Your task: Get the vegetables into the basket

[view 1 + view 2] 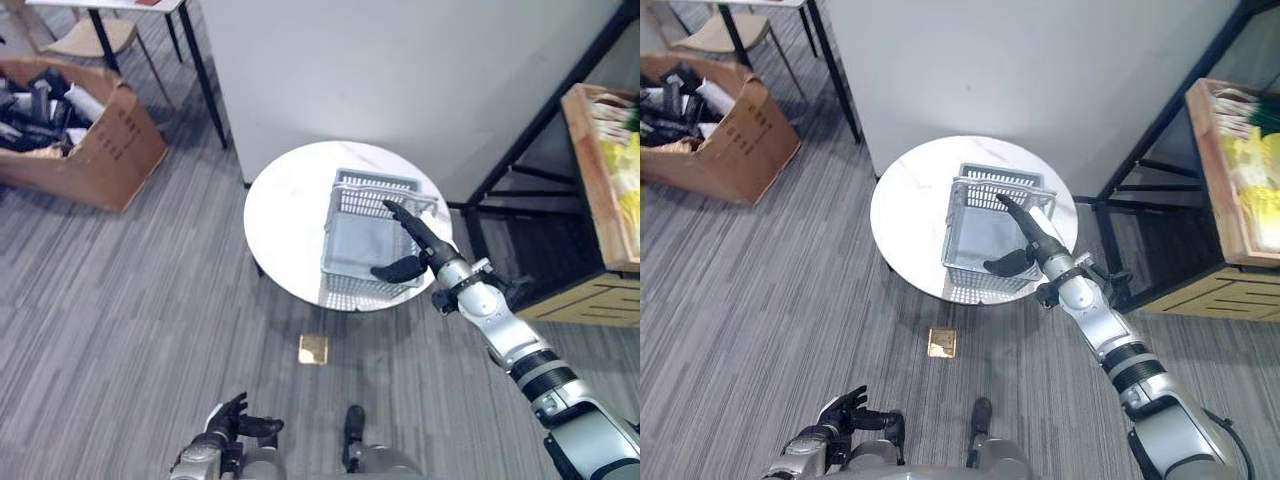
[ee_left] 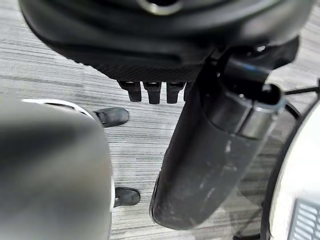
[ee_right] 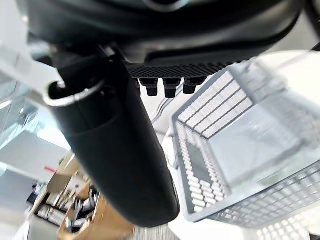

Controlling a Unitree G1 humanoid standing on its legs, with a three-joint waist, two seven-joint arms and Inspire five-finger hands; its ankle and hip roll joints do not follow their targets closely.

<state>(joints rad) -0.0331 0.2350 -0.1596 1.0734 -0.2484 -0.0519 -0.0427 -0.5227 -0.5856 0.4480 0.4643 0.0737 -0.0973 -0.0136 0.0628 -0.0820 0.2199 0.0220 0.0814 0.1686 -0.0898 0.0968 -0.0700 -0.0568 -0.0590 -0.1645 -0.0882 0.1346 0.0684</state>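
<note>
**Empty basket, empty hand: I reach over the table with no vegetables aboard**

My right hand (image 1: 415, 245) hangs over the grey mesh basket (image 1: 352, 240) on the round white table (image 1: 285, 215), fingers straight and pointing toward the far rim, thumb spread out to the left above the basket's near end. It has hold of nothing. From the right wrist view the basket's floor looks bare; I can make out no vegetable inside it. My left hand (image 1: 232, 420) sits low and near, well apart from the table, fingers loosely relaxed and carrying nothing.

The vegetables themselves I judge to be the yellow and green produce in the wooden crate (image 1: 605, 175) on the dark shelf at the far right, well apart from the basket; at this range I cannot tell what kinds they are.

As I read it, the task has hardly started. The risks from here: the basket stands at the table's right near edge, so a careless sweep of my open fingers against its rim could nudge it off onto the floor. The shelf's black frame (image 1: 540, 130) stands between the table and the crate, and swinging the arm right could clip it. A loose pinch on the produce could drop it short of the basket
</note>
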